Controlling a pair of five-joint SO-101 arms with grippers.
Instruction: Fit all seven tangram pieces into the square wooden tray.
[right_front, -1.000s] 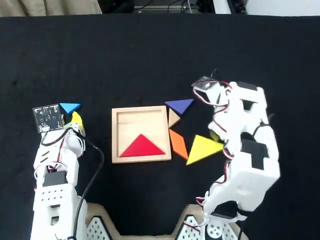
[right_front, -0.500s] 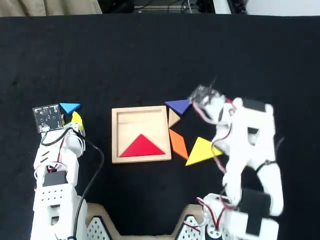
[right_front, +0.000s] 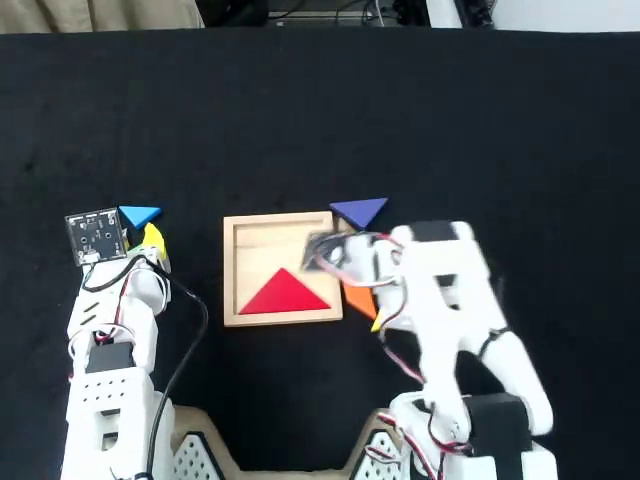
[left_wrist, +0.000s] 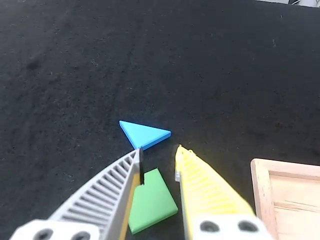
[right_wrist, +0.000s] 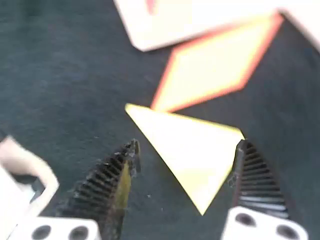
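— On the counter (right_front: 300, 110), from above, how does the red triangle (right_front: 284, 293) lie?
— In the wooden tray (right_front: 280, 222), long edge toward the arms, apex pointing away. The right arm (right_front: 440, 300) hides some of the pieces beside the tray.
— Left wrist?
— The left tool (left_wrist: 159, 150), narrowly parted, hangs over a blue triangle (left_wrist: 145, 135) and a green piece (left_wrist: 151, 202).
— Right wrist?
— The right tool (right_wrist: 188, 146) gapes wide astride the yellow triangle (right_wrist: 192, 155).

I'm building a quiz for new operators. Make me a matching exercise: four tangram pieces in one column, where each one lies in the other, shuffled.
1. red triangle
2. light blue triangle
3. yellow triangle
4. green piece

A. between the open fingers of the right claw
B. inside the wooden tray
C. just past the tips of the left claw
D. under the left claw, between its fingers

Pairs: 1-B, 2-C, 3-A, 4-D
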